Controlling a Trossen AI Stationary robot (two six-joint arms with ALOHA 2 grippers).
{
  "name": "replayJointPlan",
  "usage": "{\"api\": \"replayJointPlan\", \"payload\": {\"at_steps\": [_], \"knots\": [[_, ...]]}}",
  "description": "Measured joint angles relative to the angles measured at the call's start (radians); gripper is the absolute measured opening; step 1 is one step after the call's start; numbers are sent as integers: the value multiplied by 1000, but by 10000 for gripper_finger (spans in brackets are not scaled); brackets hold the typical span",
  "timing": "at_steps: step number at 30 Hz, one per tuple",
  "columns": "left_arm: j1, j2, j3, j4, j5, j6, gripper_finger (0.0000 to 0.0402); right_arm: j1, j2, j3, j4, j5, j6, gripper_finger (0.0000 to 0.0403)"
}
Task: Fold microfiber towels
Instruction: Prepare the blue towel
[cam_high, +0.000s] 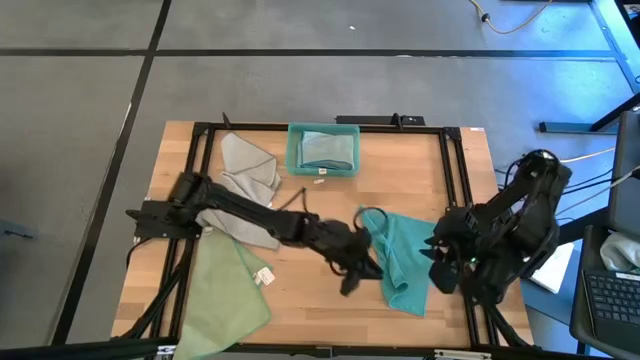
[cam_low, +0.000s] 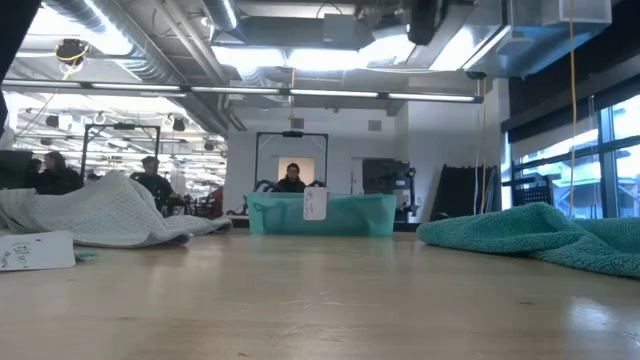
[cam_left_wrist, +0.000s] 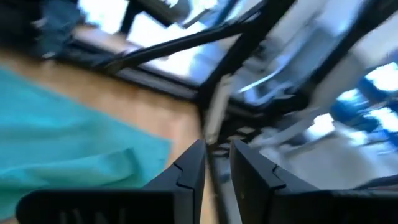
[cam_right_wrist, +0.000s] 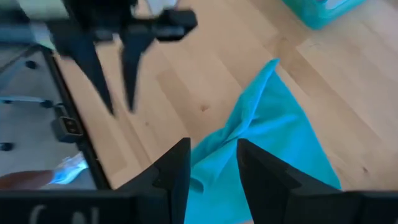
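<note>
A teal towel (cam_high: 402, 262) lies rumpled on the wood table's right near part, also seen in the low view (cam_low: 540, 235). My left gripper (cam_high: 360, 272) hovers just beside the towel's left edge, open by a narrow gap (cam_left_wrist: 215, 163) with nothing between its fingers. My right gripper (cam_high: 441, 268) hangs above the towel's right edge, open (cam_right_wrist: 212, 163), pointing steeply down at the cloth. A grey towel (cam_high: 250, 175) lies at the far left, partly under my left arm. A pale green towel (cam_high: 225, 292) with a white tag (cam_high: 265, 277) lies at the near left.
A teal plastic bin (cam_high: 323, 150) with a folded cloth inside stands at the table's far middle. A black frame (cam_high: 455, 170) runs round the table. Bare wood (cam_high: 320, 215) shows between the bin and the teal towel. People sit in the room behind (cam_low: 290, 178).
</note>
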Motion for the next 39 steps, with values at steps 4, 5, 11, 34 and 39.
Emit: {"api": "replayJointPlan", "payload": {"at_steps": [4,5,11,34,39], "knots": [[-3,114,163,-206,-58,4,86,26,-51,0,0,1,-1,133],[-2,136,193,-229,-58,-3,93,33,-61,0,0,7,-1,133],[-4,201,281,-262,-66,-39,143,62,-99,8,-2,117,-8,133],[-29,304,281,-135,-247,27,200,-69,-105,363,0,251,-504,134],[-69,340,280,-93,-370,31,200,-71,-108,373,-1,220,-632,133]]}}
